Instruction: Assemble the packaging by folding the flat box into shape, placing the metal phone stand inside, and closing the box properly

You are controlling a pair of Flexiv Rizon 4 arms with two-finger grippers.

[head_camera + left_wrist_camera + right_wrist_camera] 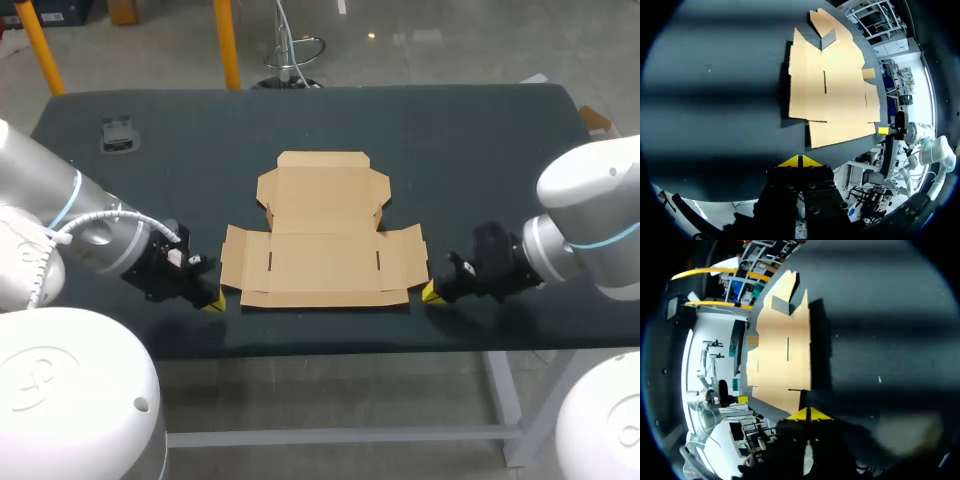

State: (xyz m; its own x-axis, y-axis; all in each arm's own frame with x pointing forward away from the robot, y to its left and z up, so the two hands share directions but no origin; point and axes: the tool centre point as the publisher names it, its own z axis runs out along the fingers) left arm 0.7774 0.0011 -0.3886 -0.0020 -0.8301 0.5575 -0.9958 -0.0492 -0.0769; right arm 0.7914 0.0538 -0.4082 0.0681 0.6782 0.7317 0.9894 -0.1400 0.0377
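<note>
The flat box (322, 238) is plain tan cardboard, fully unfolded, lying flat on the middle of the dark tabletop (470, 150); its lid panel with angled corner tabs points toward the far edge; a short flap spreads at each side; the phone stand (119, 133), small and dark grey, sits well apart near the far left corner.

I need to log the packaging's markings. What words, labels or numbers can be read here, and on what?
None can be read.
The flat box is plain brown card with no print showing.
The metal phone stand is too small to show any marking.
</note>
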